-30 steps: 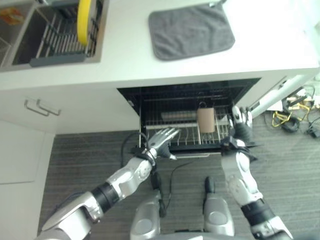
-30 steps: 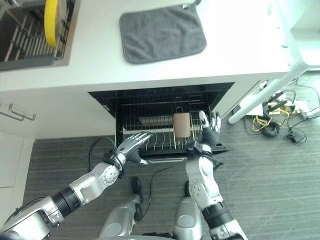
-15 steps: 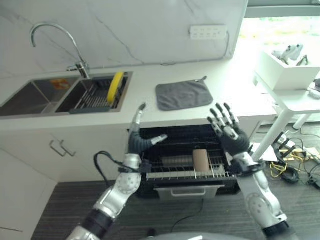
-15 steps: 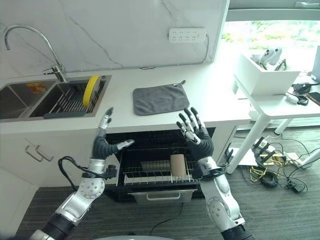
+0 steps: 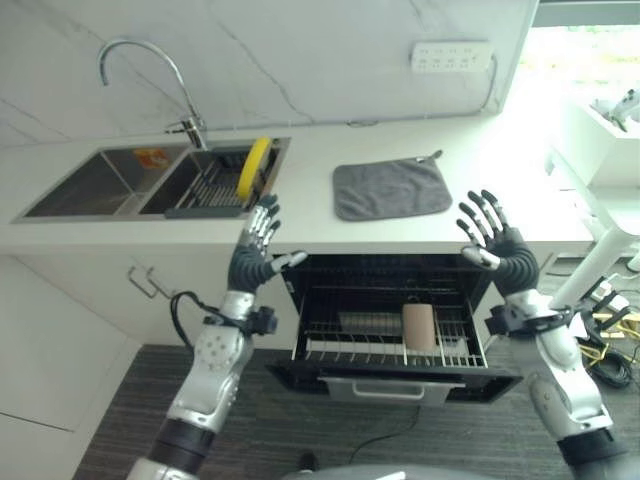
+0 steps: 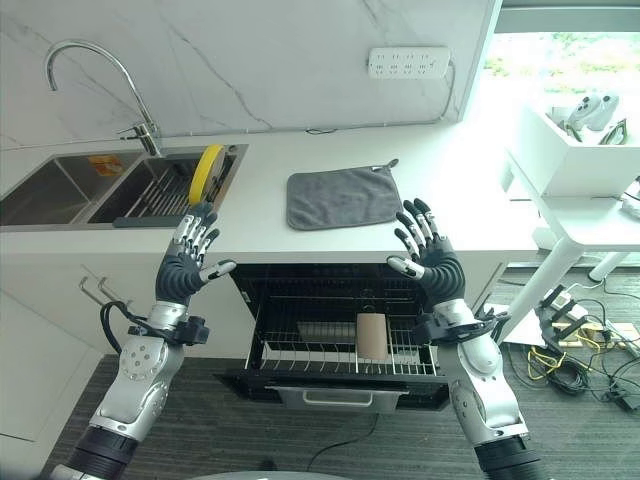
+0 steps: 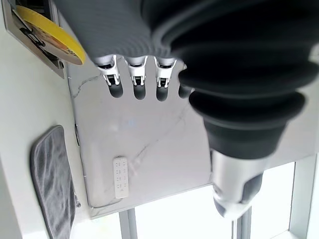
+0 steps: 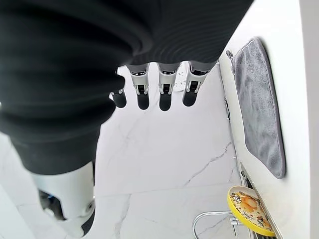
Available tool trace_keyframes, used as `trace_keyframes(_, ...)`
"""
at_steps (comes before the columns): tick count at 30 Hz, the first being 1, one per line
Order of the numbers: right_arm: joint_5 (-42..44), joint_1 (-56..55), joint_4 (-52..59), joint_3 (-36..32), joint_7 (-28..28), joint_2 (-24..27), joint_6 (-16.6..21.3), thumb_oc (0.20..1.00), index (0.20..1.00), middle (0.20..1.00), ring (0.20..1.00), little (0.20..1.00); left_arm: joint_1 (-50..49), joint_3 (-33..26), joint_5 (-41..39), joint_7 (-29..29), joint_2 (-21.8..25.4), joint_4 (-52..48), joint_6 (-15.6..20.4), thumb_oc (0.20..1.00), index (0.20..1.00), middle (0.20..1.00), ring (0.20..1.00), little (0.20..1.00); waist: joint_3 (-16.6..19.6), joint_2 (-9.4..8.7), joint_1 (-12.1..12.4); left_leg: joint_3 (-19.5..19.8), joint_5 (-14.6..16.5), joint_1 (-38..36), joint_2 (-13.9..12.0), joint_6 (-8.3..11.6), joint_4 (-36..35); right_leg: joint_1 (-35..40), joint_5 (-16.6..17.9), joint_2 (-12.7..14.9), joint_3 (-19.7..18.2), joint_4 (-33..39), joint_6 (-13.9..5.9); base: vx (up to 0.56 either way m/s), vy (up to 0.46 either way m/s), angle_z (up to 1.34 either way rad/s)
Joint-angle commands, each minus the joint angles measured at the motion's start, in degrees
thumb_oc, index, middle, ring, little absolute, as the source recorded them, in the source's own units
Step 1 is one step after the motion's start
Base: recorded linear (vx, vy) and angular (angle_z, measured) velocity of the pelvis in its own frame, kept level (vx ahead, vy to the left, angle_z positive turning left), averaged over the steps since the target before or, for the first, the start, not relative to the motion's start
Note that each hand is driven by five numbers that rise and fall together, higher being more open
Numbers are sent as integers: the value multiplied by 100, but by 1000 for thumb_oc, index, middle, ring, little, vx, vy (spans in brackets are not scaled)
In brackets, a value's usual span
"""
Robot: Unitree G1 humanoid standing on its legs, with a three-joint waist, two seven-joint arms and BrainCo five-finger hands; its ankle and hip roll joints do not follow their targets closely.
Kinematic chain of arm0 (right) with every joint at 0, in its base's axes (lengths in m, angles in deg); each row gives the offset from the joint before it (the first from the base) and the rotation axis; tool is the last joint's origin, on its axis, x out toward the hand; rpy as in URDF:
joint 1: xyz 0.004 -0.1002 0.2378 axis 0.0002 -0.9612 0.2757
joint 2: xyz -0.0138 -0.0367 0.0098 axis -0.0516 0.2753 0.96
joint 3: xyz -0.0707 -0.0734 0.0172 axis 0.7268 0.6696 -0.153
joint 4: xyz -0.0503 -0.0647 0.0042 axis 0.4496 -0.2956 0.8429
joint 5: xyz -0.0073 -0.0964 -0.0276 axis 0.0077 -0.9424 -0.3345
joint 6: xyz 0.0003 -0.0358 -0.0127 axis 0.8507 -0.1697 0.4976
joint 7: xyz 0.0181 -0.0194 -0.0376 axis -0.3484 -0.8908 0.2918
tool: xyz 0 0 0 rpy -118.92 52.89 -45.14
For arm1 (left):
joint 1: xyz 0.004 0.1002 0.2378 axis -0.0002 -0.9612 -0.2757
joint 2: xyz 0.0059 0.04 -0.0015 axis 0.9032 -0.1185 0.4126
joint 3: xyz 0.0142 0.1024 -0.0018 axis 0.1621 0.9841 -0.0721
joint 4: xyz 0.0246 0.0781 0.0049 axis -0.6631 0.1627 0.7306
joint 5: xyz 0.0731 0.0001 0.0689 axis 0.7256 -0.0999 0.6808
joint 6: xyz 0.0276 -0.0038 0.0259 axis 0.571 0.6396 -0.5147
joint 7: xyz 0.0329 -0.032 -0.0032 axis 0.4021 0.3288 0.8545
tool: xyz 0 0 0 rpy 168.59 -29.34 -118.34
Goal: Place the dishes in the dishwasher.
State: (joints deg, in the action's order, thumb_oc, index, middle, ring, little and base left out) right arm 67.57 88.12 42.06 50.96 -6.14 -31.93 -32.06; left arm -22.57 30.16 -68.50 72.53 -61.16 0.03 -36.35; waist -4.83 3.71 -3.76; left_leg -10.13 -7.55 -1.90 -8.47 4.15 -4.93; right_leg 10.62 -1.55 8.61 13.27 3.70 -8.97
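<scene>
A yellow plate [image 5: 253, 167] stands on edge in the rack of the right sink basin [image 5: 190, 186]; it also shows as the yellow plate [image 8: 250, 210] in the right wrist view. Under the counter the dishwasher [image 5: 395, 330] is open, its wire rack [image 6: 350, 352] pulled out, with a brown cup [image 5: 418, 326] standing in it. My left hand [image 5: 254, 257] is raised in front of the counter edge below the sink, fingers straight and spread, empty. My right hand [image 5: 500, 246] is raised above the dishwasher's right side, fingers spread, empty.
A grey cloth [image 5: 391, 188] lies on the white counter [image 5: 320, 215] above the dishwasher. A tap [image 5: 165, 80] stands behind the sink. A white side table [image 6: 585, 205] with a tray stands at the right, cables on the floor beneath it. Cupboard handles [image 5: 146, 287] are at the left.
The view has risen from the dishwasher to take in the counter and wall. Both hands have lifted from the rack's front to counter height.
</scene>
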Motion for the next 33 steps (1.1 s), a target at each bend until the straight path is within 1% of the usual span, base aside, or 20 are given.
trace_keyframes(1, 58, 1023, 124, -226, 388, -73, 461, 1000, 1000, 1000, 1000, 1000, 1256, 146, 34, -162, 286, 9, 154, 1000, 1000, 1000, 1000, 1000, -31, -403, 47, -98, 953, -365, 118, 158, 427, -413, -30, -268, -174, -85, 185, 36, -35, -3)
trace_keyframes(7, -38, 1039, 70, -235, 619, -76, 256, 1000, 1000, 1000, 1000, 1000, 1211, 111, 126, -212, 287, -37, 87, 1000, 1000, 1000, 1000, 1000, -7, -415, 77, 53, 999, -393, 179, 114, 437, -394, -126, -367, -260, -158, 237, 30, -35, -2)
trace_keyframes(9, -340, 868, 166, -325, 721, 41, 187, 1000, 1000, 1000, 1000, 1000, 1186, 79, 174, -208, 279, -80, 178, 1000, 1000, 1000, 1000, 1000, -58, -522, -13, -301, 1291, -163, 338, 79, 1225, -391, -118, -287, -248, -246, 277, 83, -3, 2)
trace_keyframes(11, -428, 807, 184, -385, 722, 114, 276, 1000, 1000, 1000, 1000, 1000, 1157, 41, 192, -205, 278, -111, 196, 1000, 1000, 1000, 1000, 1000, -92, -554, -24, -362, 1303, 36, 317, 87, 1641, -383, -92, -248, -236, -245, 304, 53, 76, 29)
trace_keyframes(12, -417, 787, 205, -426, 727, 148, 309, 1000, 1000, 1000, 1000, 1000, 1136, 15, 217, -195, 268, -152, 182, 1000, 1000, 1000, 1000, 1000, -123, -559, -21, -327, 1231, 165, 242, 115, 1837, -382, -79, -248, -257, -244, 326, 55, 250, 39)
trace_keyframes(13, -310, 806, 205, -491, 700, 190, 313, 1000, 1000, 1000, 1000, 1000, 1123, 9, 254, -219, 260, -210, 122, 1000, 1000, 1000, 1000, 1000, -155, -526, -34, -162, 1022, 194, -44, 184, 1687, -435, -75, -265, -371, -302, 328, 83, 345, 15)
trace_keyframes(16, -366, 857, 200, -434, 661, 177, 251, 1000, 1000, 1000, 1000, 1000, 1086, -31, 270, -264, 306, -212, 134, 1000, 1000, 1000, 1000, 1000, -169, -421, -19, 258, 508, 123, -477, 354, 1248, -449, -151, -245, -658, -387, 287, 154, 441, -33)
trace_keyframes(17, -390, 851, 238, -418, 668, 198, 182, 1000, 1000, 1000, 1000, 1000, 1052, -73, 280, -277, 328, -215, 130, 1000, 1000, 1000, 1000, 1000, -161, -374, -27, 444, 396, 25, -650, 402, 1030, -448, -207, -172, -797, -445, 237, 203, 546, -40)
trace_keyframes(19, -369, 797, 372, -500, 777, 281, 58, 1000, 1000, 1000, 1000, 1000, 996, -122, 377, -215, 343, -166, 166, 1000, 1000, 1000, 1000, 1000, -146, -298, -78, 555, 270, -69, -815, 448, 820, -524, -205, 35, -916, -568, 114, 218, 595, -41)
trace_keyframes(20, -296, 782, 386, -561, 818, 349, 49, 1000, 1000, 1000, 1000, 1000, 998, -91, 395, -194, 392, -129, 181, 1000, 1000, 1000, 1000, 1000, -143, -285, -118, 416, 511, -198, -770, 446, 727, -560, -214, 197, -851, -672, 21, 222, 593, -46)
trace_keyframes(22, -227, 654, 425, -711, 994, 320, 49, 1000, 1000, 1000, 1000, 1000, 1068, 23, 457, -79, 403, -4, 99, 1000, 1000, 1000, 1000, 1000, -142, -265, -203, 148, 734, -299, -698, 455, 667, -580, -233, 597, -679, -907, -210, 212, 544, -21)
trace_keyframes(24, -170, 482, 424, -817, 986, 214, 135, 1000, 1000, 1000, 1000, 1000, 1174, 150, 561, -24, 449, 29, -20, 1000, 1000, 1000, 1000, 1000, -173, -295, -180, 227, 919, -200, -363, 286, 748, -677, -191, 914, -570, -1131, -366, 149, 489, 41)
trace_keyframes(25, -264, 343, 497, -856, 913, 136, 168, 1000, 1000, 1000, 1000, 1000, 1131, 162, 662, -63, 469, 24, -33, 1000, 1000, 1000, 1000, 1000, -223, -298, -177, 148, 993, -217, -114, 131, 760, -889, 84, 1158, -378, -1479, -349, 128, 581, 56)
trace_keyframes(26, -275, 298, 602, -877, 844, 85, 124, 1000, 1000, 1000, 1000, 1000, 1059, 112, 716, -138, 513, 2, -39, 1000, 1000, 1000, 1000, 1000, -247, -301, -134, -81, 1025, -287, 24, 24, 688, -1058, 314, 1267, -109, -1720, -369, 104, 743, 25)
trace_keyframes(27, -302, 463, 631, -740, 930, -13, 35, 1000, 1000, 1000, 1000, 1000, 1046, 16, 704, -236, 653, -45, -1, 1000, 1000, 1000, 1000, 1000, -284, -250, 38, -469, 1011, -404, 169, -112, 412, -1258, 201, 859, 307, -2043, -379, 73, 580, -17)
trace_keyframes(28, -373, 520, 604, -644, 1019, -21, 20, 1000, 1000, 1000, 1000, 1000, 1141, 13, 615, -206, 713, -6, 2, 1000, 1000, 1000, 1000, 1000, -293, -243, 40, -483, 1001, -392, 224, -142, 389, -1254, 26, 532, 310, -2032, -327, 104, 451, -121)
trace_keyframes(29, -488, 604, 496, -553, 1081, -67, 54, 1000, 1000, 1000, 1000, 1000, 1227, -1, 540, -176, 710, 61, 37, 1000, 1000, 1000, 1000, 1000, -283, -271, 82, -573, 1005, -407, 315, -180, 331, -1147, -159, 117, 503, -1888, -176, 112, 157, -120)
trace_keyframes(31, -528, 656, 429, -510, 1126, -81, 115, 1000, 1000, 1000, 1000, 1000, 1237, -11, 533, -173, 690, 34, -1, 1000, 1000, 1000, 1000, 1000, -270, -303, 111, -622, 1015, -433, 398, -199, 275, -1094, -190, -107, 618, -1767, -94, 100, 78, -32)
trace_keyframes(32, -520, 704, 361, -479, 1107, -82, 178, 1000, 1000, 1000, 1000, 1000, 1224, -12, 514, -172, 643, 1, -107, 1000, 1000, 1000, 1000, 1000, -242, -353, 120, -582, 1030, -433, 557, -227, 241, -1084, -188, -362, 601, -1630, -15, 195, -38, 17)
trace_keyframes(33, -467, 682, 314, -492, 995, -79, 199, 1000, 1000, 1000, 1000, 1000, 1243, 35, 599, -223, 502, 91, -210, 1000, 1000, 1000, 1000, 1000, -206, -399, 48, -410, 1110, -336, 733, -252, 451, -936, -411, -613, 360, -1285, 219, 208, -81, -3)
